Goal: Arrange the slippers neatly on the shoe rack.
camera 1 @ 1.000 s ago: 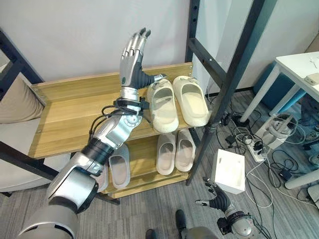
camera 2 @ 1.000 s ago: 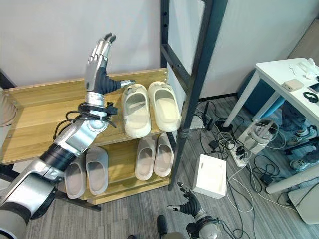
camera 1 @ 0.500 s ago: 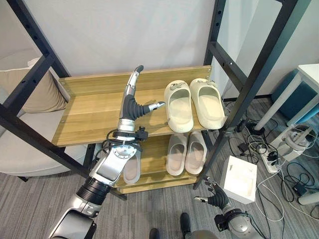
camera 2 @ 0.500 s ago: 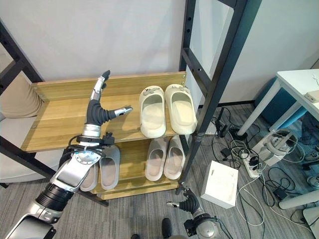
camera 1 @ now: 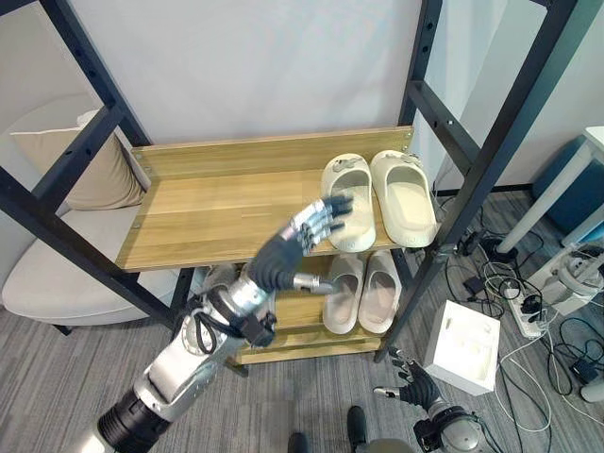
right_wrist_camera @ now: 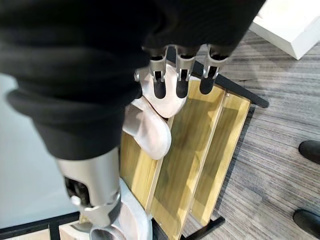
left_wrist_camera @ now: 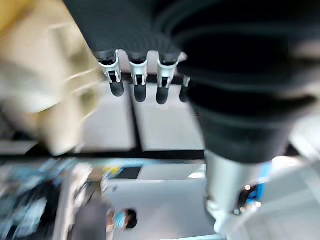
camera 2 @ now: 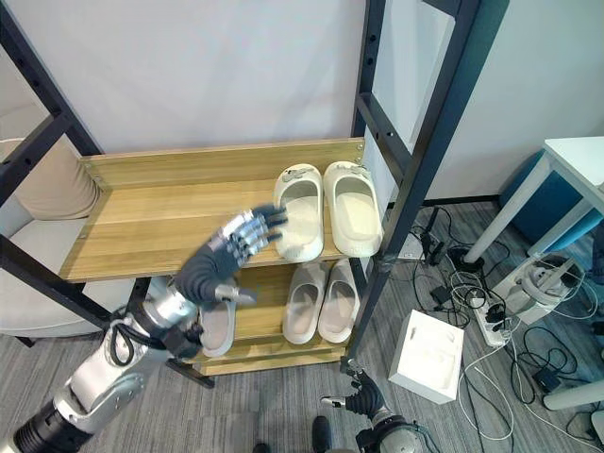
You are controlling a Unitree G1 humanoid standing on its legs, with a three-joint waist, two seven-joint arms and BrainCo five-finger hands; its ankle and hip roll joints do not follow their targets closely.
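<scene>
A pair of cream slippers (camera 1: 347,201) stands side by side, toes to the wall, at the right end of the wooden top shelf (camera 1: 217,212). A paler pair (camera 1: 363,291) sits below them on the lower shelf, also seen past my right hand's fingers (right_wrist_camera: 150,130). A grey slipper (camera 2: 219,326) lies further left on the lower shelf, partly hidden by my arm. My left hand (camera 1: 283,257) hangs open in front of the rack, fingers stretched toward the cream pair, holding nothing. My right hand (camera 1: 412,387) is open, low near the floor.
Black slanted frame posts (camera 1: 486,156) flank the rack. A white box (camera 1: 462,342) lies on the floor at the right, with a power strip and cables (camera 1: 524,302) beyond it. A cushioned seat (camera 1: 57,288) with a pillow (camera 1: 80,170) stands at the left. A white table corner (camera 2: 578,160) is at the right.
The camera has shifted. My left hand has dropped from upright beside the cream slippers to lower, out in front of the shelf. The slippers and my right hand have stayed put.
</scene>
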